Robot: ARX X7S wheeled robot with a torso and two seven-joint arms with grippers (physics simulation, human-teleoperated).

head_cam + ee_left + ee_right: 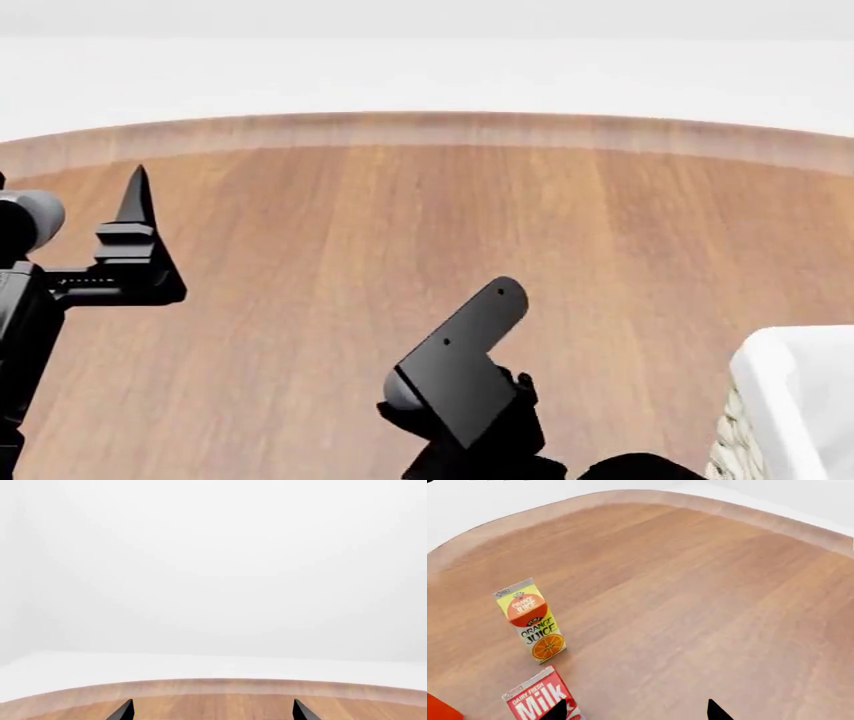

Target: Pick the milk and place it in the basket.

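I count two cartons on the table (707, 580), both seen only from my right wrist camera: one milk (537, 700), red with white lettering, cut off at the picture's edge, and one orange juice carton (530, 619) standing upright close beside it but not touching. A small red-orange shape (439, 711) shows at the corner by the milk; too little of it is in view to name. There is one basket (787, 400), of which the head view shows just a corner at the table's right side, near me, with white cloth over its rim and a strip of woven wall below. The wooden top has a curved far edge with a pale band, and beyond it everything is plain white. From the head view the whole middle of the table out to that edge is bare wood, open between my two arms. My right gripper (637, 711) hangs above the table with the milk right at one fingertip; the two dark tips stand apart with wood showing between them, so the fingers are spread and hold nothing. That arm's dark bracket reaches up into the lower middle of the head view. My left gripper (213, 711) is held out at the left side, pointing toward the far edge, its two tips likewise spread wide over bare wood.
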